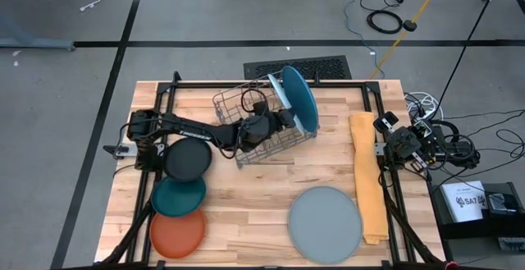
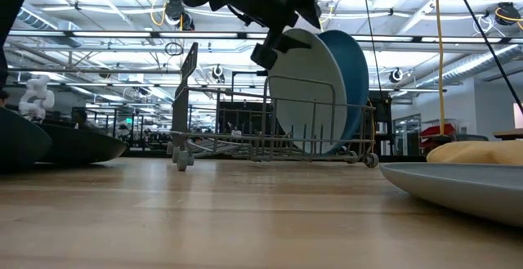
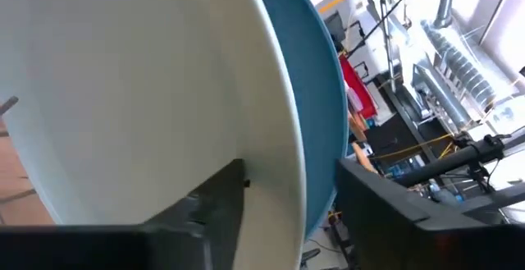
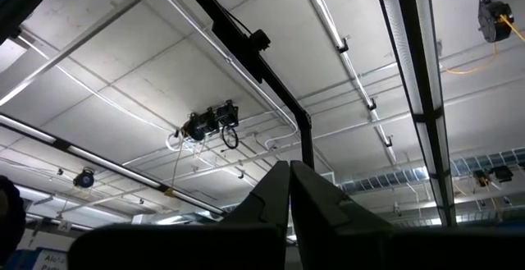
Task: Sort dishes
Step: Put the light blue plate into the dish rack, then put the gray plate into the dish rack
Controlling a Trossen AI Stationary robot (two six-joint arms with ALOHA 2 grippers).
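The wooden desk (image 1: 246, 204) carries a wire rack (image 1: 246, 110) with 2 plates upright in it, mid blue (image 1: 299, 98) behind light blue (image 2: 306, 89). The grey plate (image 1: 325, 224) lies flat near the front, with black (image 1: 188, 158), teal (image 1: 178, 195) and orange (image 1: 177, 233) plates in a row at left. The left hand (image 3: 287, 204) straddles the light blue plate's rim with fingers parted, while the right hand (image 4: 289, 189) waits pinched closed and empty at the right edge.

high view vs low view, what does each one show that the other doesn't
Only the high view shows the black plate, teal plate and orange plate laid out by colour, the whole grey plate, and the right pincer parked at the table's edge. Only the low view shows the face of the light blue plate standing upright in front of the mid blue plate. Both show the wire rack with the left pincer at those two plates.
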